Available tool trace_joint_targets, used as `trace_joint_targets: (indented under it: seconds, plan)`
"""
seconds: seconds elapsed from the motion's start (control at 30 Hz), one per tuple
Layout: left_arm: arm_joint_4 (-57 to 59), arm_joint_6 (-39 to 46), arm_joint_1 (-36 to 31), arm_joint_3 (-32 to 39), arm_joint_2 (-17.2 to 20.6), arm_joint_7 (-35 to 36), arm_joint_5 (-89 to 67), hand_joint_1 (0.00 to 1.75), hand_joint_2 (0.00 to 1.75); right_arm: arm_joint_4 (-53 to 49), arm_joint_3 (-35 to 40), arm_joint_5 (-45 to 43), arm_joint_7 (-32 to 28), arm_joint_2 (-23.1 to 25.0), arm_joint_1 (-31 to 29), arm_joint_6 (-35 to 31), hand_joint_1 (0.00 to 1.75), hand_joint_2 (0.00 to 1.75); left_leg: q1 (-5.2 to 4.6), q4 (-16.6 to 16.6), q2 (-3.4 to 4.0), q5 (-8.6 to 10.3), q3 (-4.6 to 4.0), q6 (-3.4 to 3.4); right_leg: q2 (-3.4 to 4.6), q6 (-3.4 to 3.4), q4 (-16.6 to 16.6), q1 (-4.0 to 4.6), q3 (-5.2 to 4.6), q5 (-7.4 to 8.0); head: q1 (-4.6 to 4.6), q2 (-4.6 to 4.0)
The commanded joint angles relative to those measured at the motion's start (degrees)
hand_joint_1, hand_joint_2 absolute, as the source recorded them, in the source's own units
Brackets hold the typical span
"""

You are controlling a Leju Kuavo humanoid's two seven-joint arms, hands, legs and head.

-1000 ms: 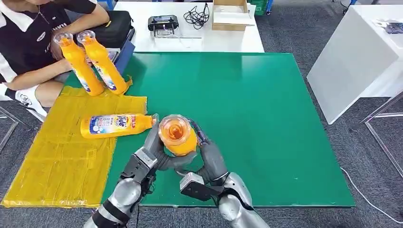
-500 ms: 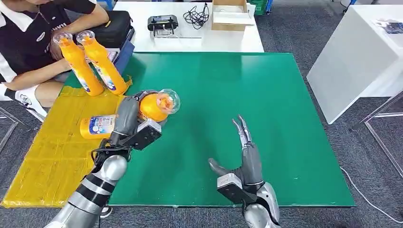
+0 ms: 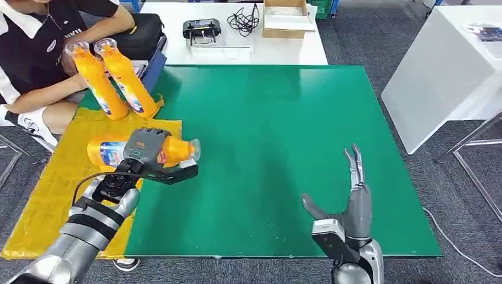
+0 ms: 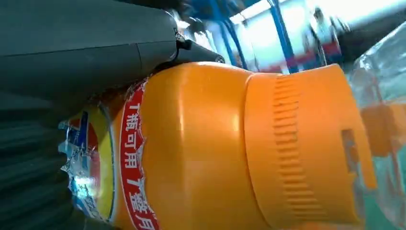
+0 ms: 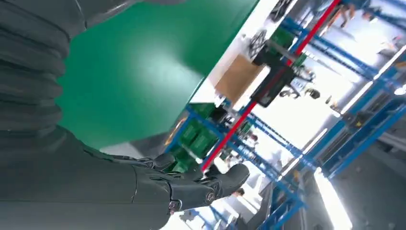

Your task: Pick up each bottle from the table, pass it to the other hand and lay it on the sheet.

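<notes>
Green table [image 3: 284, 118], yellow sheet [image 3: 53, 195] at left | left hand [image 3: 148, 155] clamped on orange bottle [image 3: 174, 151] over sheet's edge | right hand [image 3: 349, 210] fingers apart, near right

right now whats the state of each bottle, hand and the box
orange bottle in left hand: held on its side over the yellow sheet's edge
left hand: grips that bottle
right hand: open, empty
two orange bottles by the person: upright, tilted
cardboard box: open

My left robot hand [image 3: 145, 155] covers the middle of the bottle [image 3: 171, 151] I hold; I can't read its label, and its cap end is cropped up close.
</notes>
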Motion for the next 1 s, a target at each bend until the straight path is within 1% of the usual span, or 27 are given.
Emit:
trace_joint_targets:
  seconds: [0.03, 0.07, 0.1, 0.13, 0.2, 0.27, 0.33, 0.37, 0.4, 0.47, 0.5, 0.53, 0.57, 0.63, 0.67, 0.73, 0.77, 0.8, 0.87, 0.93, 1.0]
  plan:
    - [11.9, -2.8, -3.8, -6.4, 5.6, -0.2, 0.3, 1.75, 1.75, 1.1, -3.9, 0.3, 0.0, 0.8, -0.8, 0.8, 0.00, 1.75, 0.00, -0.1, 0.03, -0.08, 0.28, -0.07, 0.04, -0.04, 0.0, -0.01, 0.28, -0.09, 0.00, 0.00]
    - [12.1, -3.0, -3.5, -6.5, 5.9, -0.1, 0.3, 1.75, 1.75, 1.3, -3.9, 0.4, 0.1, 0.8, -0.8, 0.8, 0.00, 1.75, 0.00, -0.1, -0.01, -0.04, 0.24, -0.06, 0.02, -0.03, -0.1, -0.01, 0.27, -0.06, 0.04, 0.00]
    - [12.6, -3.7, -2.9, -6.9, 6.8, -0.1, 0.4, 1.75, 1.75, 1.8, -4.0, 0.4, 0.2, 0.8, -1.0, 0.7, 0.00, 1.75, 0.00, -0.1, 0.01, -0.09, 0.40, -0.09, 0.09, -0.06, -0.1, -0.01, 0.42, -0.09, 0.00, 0.00]
    - [12.8, -3.7, -2.5, -6.9, 7.1, -0.1, 0.4, 1.75, 1.75, 2.0, -4.1, 0.4, 0.2, 0.8, -1.0, 0.7, 0.00, 1.75, -0.01, -0.1, 0.06, -0.04, 0.21, -0.05, 0.12, -0.03, 0.0, -0.02, 0.24, -0.01, 0.04, 0.00]
    - [12.9, -3.6, -2.4, -6.8, 7.1, -0.1, 0.5, 1.75, 1.75, 2.1, -4.1, 0.4, 0.2, 0.8, -1.1, 0.7, 0.00, 1.75, 0.00, -0.1, 0.11, -0.08, 0.31, -0.11, 0.19, -0.05, -0.1, 0.00, 0.32, -0.02, 0.02, 0.00]
    - [12.9, -4.4, -2.5, -7.2, 7.2, -0.4, 0.5, 1.75, 1.75, 2.1, -4.2, 0.4, 0.2, 0.8, -1.2, 0.6, 0.00, 1.75, 0.01, -0.1, 0.02, -0.06, 0.32, -0.10, 0.10, -0.05, -0.1, 0.01, 0.32, -0.03, 0.02, 0.00]
    - [12.9, -6.3, -2.2, -7.9, 8.1, -0.7, 1.0, 1.75, 1.75, 2.2, -4.1, 0.3, 0.4, 0.8, -1.9, 0.7, 0.00, 1.75, -0.01, -0.1, 0.04, -0.06, 0.38, -0.11, 0.11, -0.05, -0.1, -0.01, 0.39, -0.03, 0.02, 0.00]
    - [13.1, -6.7, -1.7, -8.0, 9.0, -0.7, 1.0, 1.75, 1.75, 2.4, -4.2, 0.2, 0.5, 0.8, -2.1, 0.7, 0.00, 1.75, 0.02, -0.1, 0.09, -0.06, 0.35, -0.10, 0.16, -0.06, -0.1, 0.01, 0.38, -0.01, 0.02, 0.00]
    - [13.5, -7.2, -1.1, -8.0, 9.5, -0.7, 1.4, 1.75, 1.75, 2.7, -4.3, 0.1, 0.7, 0.8, -2.2, 0.8, 0.00, 1.75, 0.00, -0.1, 0.14, -0.08, 0.52, -0.12, 0.22, -0.08, -0.1, -0.01, 0.51, -0.02, 0.02, 0.00]
    - [15.0, -7.4, 0.1, -7.7, 10.1, -1.0, 2.7, 1.75, 1.75, 3.8, -4.3, -0.1, 0.9, 0.9, -2.6, 1.0, 0.00, 1.75, -0.01, -0.1, 0.18, -0.08, 0.57, -0.11, 0.27, -0.06, -0.1, -0.02, 0.56, -0.01, 0.02, 0.00]
    - [15.7, -7.1, 0.5, -7.4, 9.9, -1.6, 3.5, 1.75, 1.75, 4.4, -4.2, -0.1, 0.8, 0.9, -2.7, 1.1, 0.00, 1.75, -0.02, -0.1, 0.16, -0.10, 0.63, -0.11, 0.24, -0.07, -0.1, -0.01, 0.63, -0.02, 0.02, 0.00]
    - [16.4, -6.7, 0.9, -7.0, 9.6, -2.0, 4.2, 1.75, 1.75, 4.8, -4.2, -0.1, 0.7, 0.9, -2.8, 1.0, 0.00, 1.75, 0.00, -0.3, 0.34, -0.12, 0.89, -0.19, 0.45, -0.13, -0.2, 0.00, 0.83, 0.00, 0.02, 0.00]
    - [17.2, -6.7, 0.9, -7.0, 9.1, -2.4, 4.7, 1.75, 1.75, 5.2, -4.0, -0.1, 0.7, 1.0, -3.0, 1.0, 0.00, 1.75, -0.03, -0.2, 0.32, -0.13, 0.88, -0.18, 0.41, -0.12, -0.1, -0.01, 0.80, 0.00, 0.02, 0.00]
    - [19.1, -6.0, 1.2, -6.4, 7.3, -2.9, 6.2, 1.75, 1.75, 5.7, -3.7, -0.1, 0.6, 1.1, -3.4, 1.0, 0.00, 1.75, -0.04, -0.2, 0.16, -0.22, 1.06, -0.29, 0.24, -0.23, -0.1, 0.01, 1.00, -0.13, 0.02, 0.00]
    - [20.2, -4.6, 1.4, -5.5, 5.8, -3.1, 7.4, 1.75, 1.75, 6.0, -3.4, -0.1, 0.6, 1.0, -3.5, 1.1, 0.00, 1.75, -0.04, -0.3, 0.24, -0.22, 1.22, -0.34, 0.34, -0.28, -0.2, 0.01, 1.13, -0.09, 0.00, 0.00]
    - [21.9, -2.7, 1.9, -4.1, 3.3, -3.4, 9.0, 1.75, 1.75, 6.8, -3.2, -0.1, 0.5, 1.0, -3.5, 0.9, 0.00, 1.75, -0.05, -0.3, 0.09, -0.21, 1.33, -0.34, 0.20, -0.32, -0.1, 0.00, 1.27, -0.16, 0.02, 0.00]
    - [23.1, -1.1, 1.8, -3.8, 1.7, -3.4, 9.4, 1.29, 1.75, 7.0, -3.0, -0.1, 0.5, 0.9, -3.6, 0.8, 0.00, 1.75, -0.05, -0.4, 0.10, -0.17, 1.43, -0.37, 0.22, -0.36, -0.2, 0.00, 1.34, -0.12, 0.02, 0.00]
    - [23.4, 0.1, 2.0, -3.0, 0.3, -3.4, 10.2, 0.00, 1.75, 7.1, -2.9, -0.1, 0.5, 0.9, -3.6, 0.8, 0.00, 1.75, -0.06, -0.4, 0.07, -0.21, 1.51, -0.45, 0.19, -0.37, -0.2, -0.01, 1.39, -0.13, 0.02, 0.00]
    - [23.7, 1.7, 2.1, -2.5, -1.4, -3.3, 10.7, 0.00, 1.75, 7.1, -2.8, -0.1, 0.5, 0.8, -3.6, 0.7, 0.00, 1.75, -0.06, -0.3, -0.04, -0.32, 1.61, -0.49, 0.07, -0.45, -0.1, 0.00, 1.42, -0.28, 0.00, 0.00]
    - [22.8, 2.9, 2.2, -2.0, -2.4, -2.8, 10.9, 0.00, 1.75, 6.9, -2.9, -0.1, 0.6, 0.7, -3.3, 0.6, 0.00, 1.75, 0.00, -0.3, -0.12, -0.28, 1.67, -0.51, 0.00, -0.57, -0.1, 0.07, 1.14, -0.37, 0.00, 0.00]
    - [21.3, 3.2, 2.4, -1.5, -2.6, -2.9, 11.3, 0.00, 1.75, 6.5, -3.0, -0.1, 0.6, 0.7, -3.0, 0.5, 0.00, 1.75, 0.04, -0.3, -0.29, -0.34, 1.63, -0.61, -0.15, -0.54, -0.2, 0.10, 1.08, -0.41, 0.02, 0.00]
